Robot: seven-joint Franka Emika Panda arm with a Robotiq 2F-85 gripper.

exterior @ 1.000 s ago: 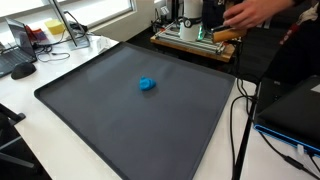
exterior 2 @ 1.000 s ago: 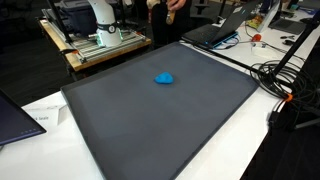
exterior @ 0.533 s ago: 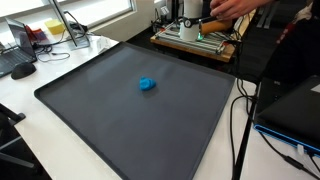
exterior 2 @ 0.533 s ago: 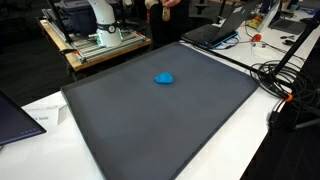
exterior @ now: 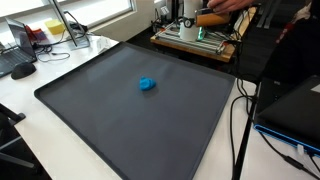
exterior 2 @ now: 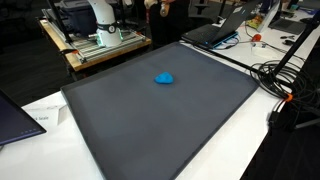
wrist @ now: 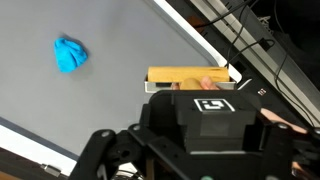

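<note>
A small crumpled blue object [exterior: 147, 85] [exterior 2: 164, 78] lies alone on a large dark grey mat [exterior: 120, 125] [exterior 2: 170, 125]; the wrist view has it at upper left [wrist: 70, 54]. My gripper [wrist: 200, 100] enters that view from below, and its black body with a square marker hides the fingertips. Just beyond it, a person's hand [exterior: 236, 5] holds a yellow-orange block [wrist: 180, 76] [exterior: 211, 18] over the mat's edge, beside the robot. Whether the jaws touch the block is hidden.
The robot base stands on a wooden platform [exterior: 195, 38] [exterior 2: 95, 45] behind the mat. Laptops [exterior 2: 225, 25] [exterior: 295, 105] and loose cables [exterior 2: 285, 85] lie along one side. A keyboard and mouse [exterior: 20, 68] sit on the white desk at the other.
The person's hand has carried the yellow-orange block up and toward the robot. The blue object has stayed where it was.
</note>
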